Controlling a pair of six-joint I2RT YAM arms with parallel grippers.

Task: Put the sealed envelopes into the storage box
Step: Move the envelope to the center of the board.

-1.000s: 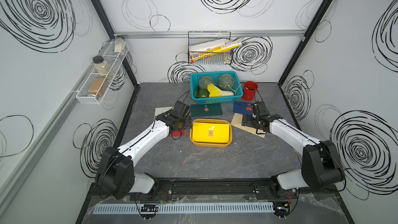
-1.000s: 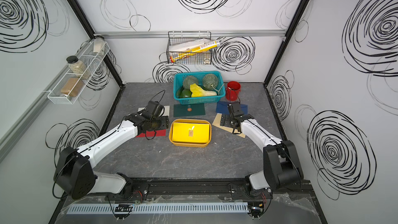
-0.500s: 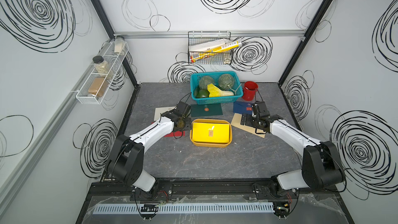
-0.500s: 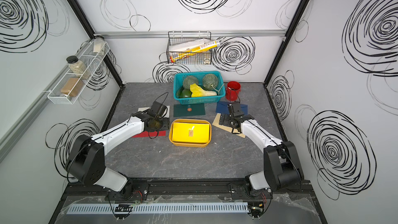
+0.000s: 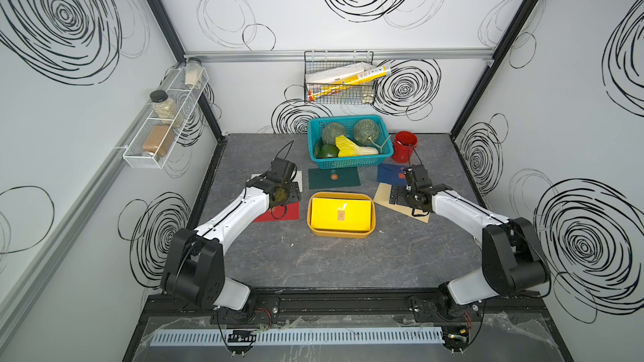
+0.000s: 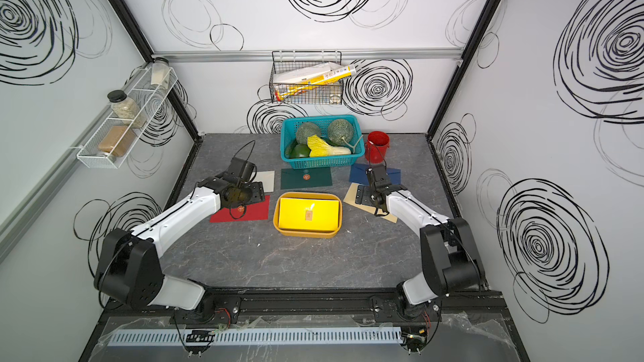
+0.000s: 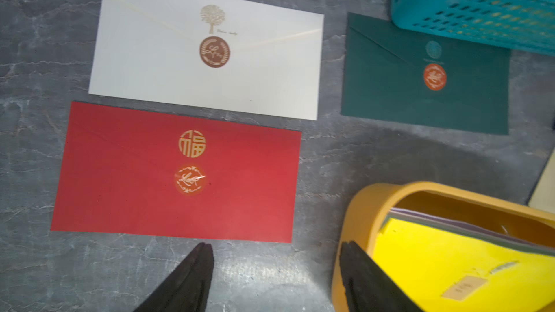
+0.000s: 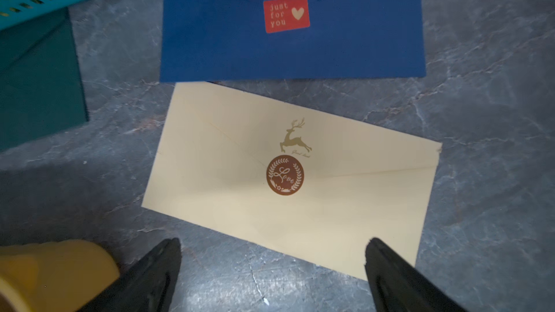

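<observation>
**Five envelopes loose, both jaws spread and empty**

Count with me. You have five sealed envelopes lying flat on the bench (image 5: 313, 262): one white envelope (image 7: 150, 55), one red envelope (image 7: 120, 175), one dark green envelope (image 7: 390, 91), one navy envelope (image 8: 210, 49) and one beige envelope (image 8: 345, 205). There is one storage box (image 5: 341, 235), with one yellow envelope (image 5: 324, 217) on top inside it. The thin edges of more envelopes show beneath it, too few visible for you to count. Behind sit one teal basket (image 5: 348, 161) and one red bucket (image 5: 402, 151).

Your left jaws stand partly spread and hold nothing. They hang over bare bench between the red envelope and the storage box. The red envelope's long edge lies just ahead of the fingertips, and one fingertip shows against the box's outer wall. Whether it touches that wall, you cannot tell.

Your right jaws are spread wide and also hold nothing. The beige envelope lies just ahead of them, skewed, with its near corner beside one fingertip. The navy envelope lies beyond the beige one, their edges almost meeting. The dark green envelope sits in front of the basket, between the two arms.
</observation>
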